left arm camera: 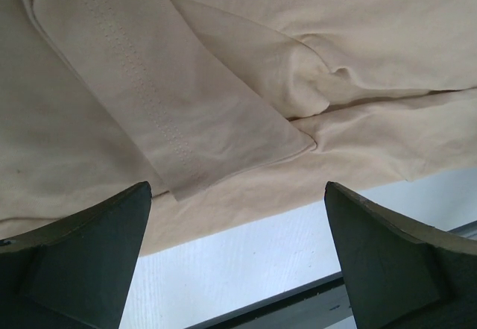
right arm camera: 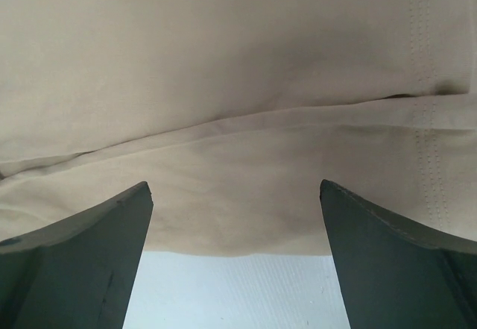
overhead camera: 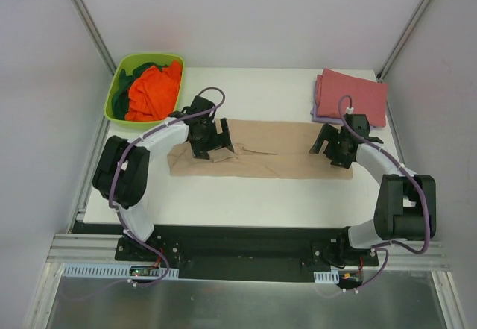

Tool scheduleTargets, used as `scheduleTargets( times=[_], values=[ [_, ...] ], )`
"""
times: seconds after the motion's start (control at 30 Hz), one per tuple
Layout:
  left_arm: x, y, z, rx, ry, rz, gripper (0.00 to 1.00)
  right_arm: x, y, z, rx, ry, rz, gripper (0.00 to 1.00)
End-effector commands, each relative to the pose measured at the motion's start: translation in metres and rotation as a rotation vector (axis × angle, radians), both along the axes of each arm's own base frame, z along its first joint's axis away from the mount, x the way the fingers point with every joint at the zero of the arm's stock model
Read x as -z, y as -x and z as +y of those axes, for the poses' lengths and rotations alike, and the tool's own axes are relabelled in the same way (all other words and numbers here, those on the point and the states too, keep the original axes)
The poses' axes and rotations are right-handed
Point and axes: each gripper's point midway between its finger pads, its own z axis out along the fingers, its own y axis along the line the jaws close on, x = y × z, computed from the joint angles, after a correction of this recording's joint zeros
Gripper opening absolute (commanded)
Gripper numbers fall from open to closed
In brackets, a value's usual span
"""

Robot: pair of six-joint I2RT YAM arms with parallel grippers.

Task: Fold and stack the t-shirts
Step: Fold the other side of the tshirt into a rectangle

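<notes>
Left end effector (left arm camera: 235, 269) and right end effector (right arm camera: 235, 269), both spread wide and gripping nothing, are hovering over the tan-beige cloth t-shirt (overhead camera: 276, 150), which is lying folded lengthwise across the white worktop (overhead camera: 246, 202); a folded dusty-red t-shirt (overhead camera: 358, 96) is resting at the far right corner.

On my feed I see a white table (overhead camera: 223, 195) boxed in by plain pale-grey walls (overhead camera: 253, 16), with slanting aluminium struts (overhead camera: 83, 12) at the back corners. The light is soft and even. A brushed metal sheet (overhead camera: 246, 303) lies along the near edge.
</notes>
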Motion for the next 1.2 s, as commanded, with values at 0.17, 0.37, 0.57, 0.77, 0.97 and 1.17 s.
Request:
scheduleTargets(
  times=[0.17,0.37,0.57,0.77,0.97,1.17],
  values=[
    [0.006,-0.017,-0.018,0.016,0.043,0.024,0.99,0.002,-0.005,-0.007,-0.005,0.046,0.007,0.96],
    [-0.023,-0.054,-0.035,0.011,0.084,-0.081,0.99,0.007,-0.003,-0.011,-0.001,0.067,0.025,0.96],
    [-0.054,-0.15,-0.058,0.053,0.058,-0.324,0.99,-0.001,-0.007,-0.014,0.004,0.088,0.026,0.96],
    [-0.093,-0.16,-0.069,0.163,0.08,-0.432,0.99,-0.01,-0.007,-0.016,-0.015,0.103,-0.01,0.96],
    [-0.083,-0.093,-0.036,0.116,0.032,-0.361,0.99,-0.036,-0.027,-0.008,-0.056,0.078,-0.122,0.96],
    [-0.042,-0.057,-0.027,0.05,0.051,-0.251,0.99,-0.04,-0.066,0.019,-0.122,0.011,-0.163,0.96]
  ],
)
